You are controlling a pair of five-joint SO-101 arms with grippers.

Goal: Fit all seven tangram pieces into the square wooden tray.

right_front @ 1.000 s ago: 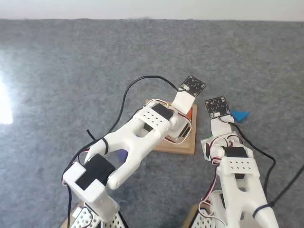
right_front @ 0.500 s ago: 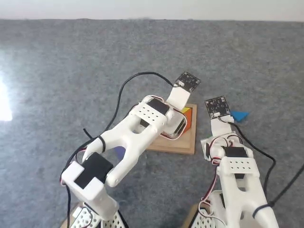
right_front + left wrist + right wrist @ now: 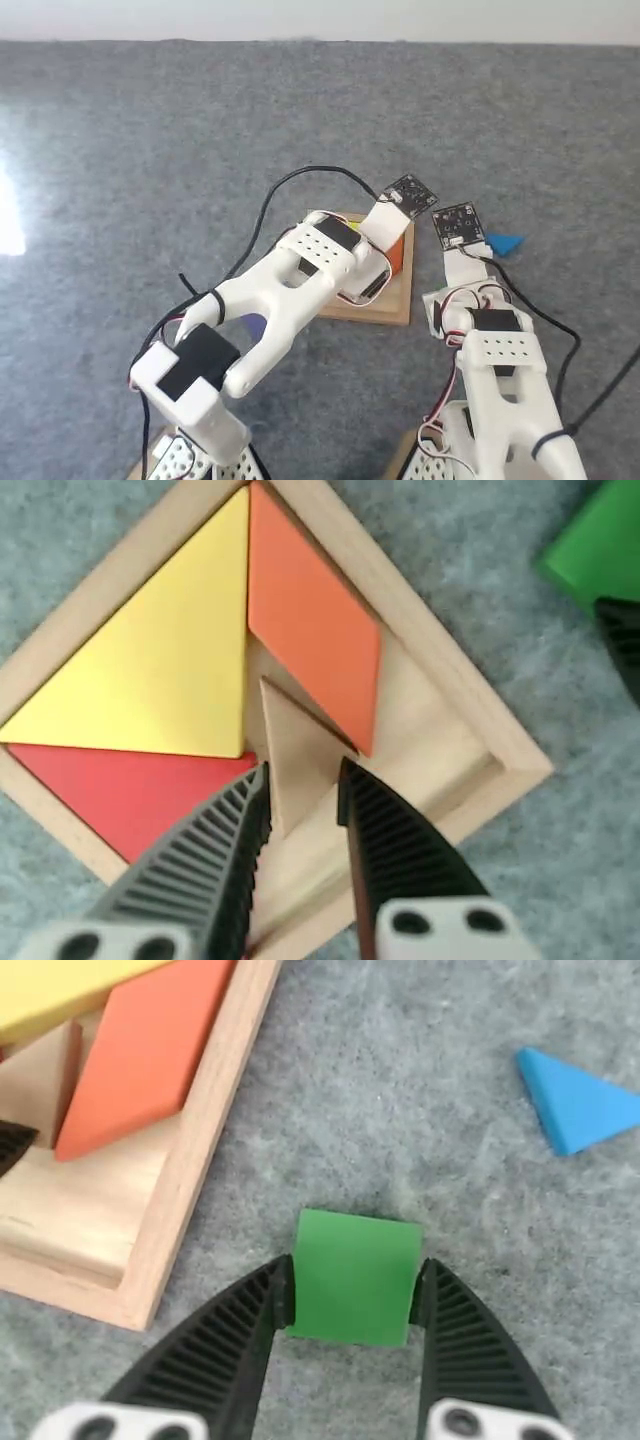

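Left pincer [image 3: 303,768]: over the square wooden tray [image 3: 440,695], fingers closed against the edges of a small pale wooden triangle [image 3: 295,730] that lies in the tray's bare part.
Tray contents: a large yellow triangle [image 3: 170,670] sits against the rim. An orange parallelogram [image 3: 315,640] touches one of its short edges and a red triangle [image 3: 120,795] touches the other.
Right pincer [image 3: 354,1265]: grips a green square block [image 3: 352,1295] by two opposite sides on the grey felt-covered table [image 3: 150,150], just beside the tray's outer rim.
Loose piece: a blue triangle [image 3: 580,1105] lies flat on the table near the green square block, apart from the tray.
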